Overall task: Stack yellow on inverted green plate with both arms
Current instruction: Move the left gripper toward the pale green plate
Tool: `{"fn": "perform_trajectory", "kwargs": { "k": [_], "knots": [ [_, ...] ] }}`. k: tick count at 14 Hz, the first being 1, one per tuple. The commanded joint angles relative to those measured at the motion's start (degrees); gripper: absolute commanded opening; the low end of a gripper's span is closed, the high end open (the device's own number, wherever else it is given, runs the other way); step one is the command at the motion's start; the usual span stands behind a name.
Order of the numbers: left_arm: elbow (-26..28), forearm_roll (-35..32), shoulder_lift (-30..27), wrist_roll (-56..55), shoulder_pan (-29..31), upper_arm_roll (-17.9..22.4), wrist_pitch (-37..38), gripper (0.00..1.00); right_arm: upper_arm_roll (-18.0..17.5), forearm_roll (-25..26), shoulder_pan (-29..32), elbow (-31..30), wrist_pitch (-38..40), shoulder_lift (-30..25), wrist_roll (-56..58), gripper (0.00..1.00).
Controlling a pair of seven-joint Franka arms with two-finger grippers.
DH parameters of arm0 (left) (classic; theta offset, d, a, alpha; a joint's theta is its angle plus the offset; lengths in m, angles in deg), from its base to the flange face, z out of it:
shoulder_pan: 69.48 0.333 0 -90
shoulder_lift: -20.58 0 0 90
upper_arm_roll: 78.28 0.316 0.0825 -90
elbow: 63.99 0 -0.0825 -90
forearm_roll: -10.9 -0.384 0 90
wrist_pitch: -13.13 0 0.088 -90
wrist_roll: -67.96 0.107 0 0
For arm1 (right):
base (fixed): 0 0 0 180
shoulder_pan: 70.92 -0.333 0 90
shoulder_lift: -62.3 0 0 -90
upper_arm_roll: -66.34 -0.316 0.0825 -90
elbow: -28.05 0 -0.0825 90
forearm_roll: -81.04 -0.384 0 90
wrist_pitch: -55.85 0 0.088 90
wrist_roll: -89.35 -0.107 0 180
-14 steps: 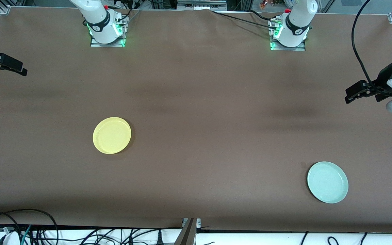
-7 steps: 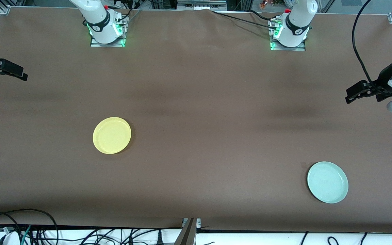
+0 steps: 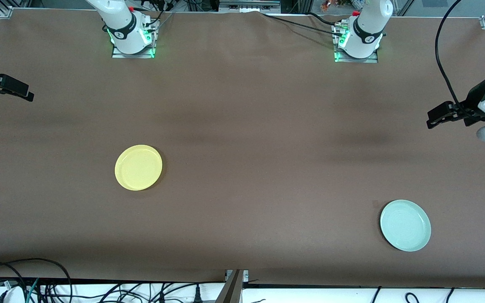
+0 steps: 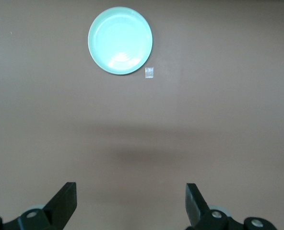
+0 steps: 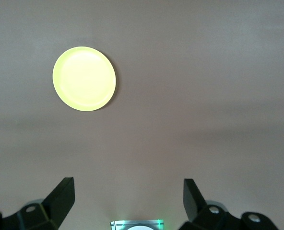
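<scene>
The yellow plate [image 3: 138,167] lies flat on the brown table toward the right arm's end, hollow side up; the right wrist view shows it too [image 5: 84,78]. The pale green plate [image 3: 405,225] lies nearer the front camera toward the left arm's end, also hollow side up [image 4: 120,40]. My right gripper [image 3: 27,93] hangs open over the table's edge at the right arm's end, well apart from the yellow plate, and holds nothing [image 5: 129,196]. My left gripper [image 3: 433,120] hangs open and empty over the table's edge at the left arm's end [image 4: 131,201].
A tiny pale square scrap [image 4: 150,72] lies on the table close beside the green plate. The two arm bases [image 3: 133,40] [image 3: 358,42] stand along the table's edge farthest from the front camera. Loose cables [image 3: 36,286] lie off the table's near edge.
The right gripper has dropped slightly at its end of the table. The left arm has shifted only a little. Both plates lie where they were.
</scene>
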Motion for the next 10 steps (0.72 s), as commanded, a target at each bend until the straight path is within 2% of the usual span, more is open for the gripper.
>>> {"fn": "perform_trajectory", "kwargs": {
  "k": [1,3,10],
  "knots": [
    [-0.9,-2.3,7.1,0.9,1.8,-0.1,-1.5,1.00,-0.2,0.5,0.1,0.5,-0.1,0.1,-0.2,1.00],
    [-0.3,-5.3,10.9,0.9,2.1,-0.1,-8.8,1.00,-0.2,0.4,0.1,0.5,-0.3,0.1,-0.2,1.00],
    [-0.8,-5.8,25.0,0.9,7.1,-0.1,-28.1,1.00,-0.2,0.3,0.1,0.4,-0.4,0.1,-0.3,1.00]
  ]
}}
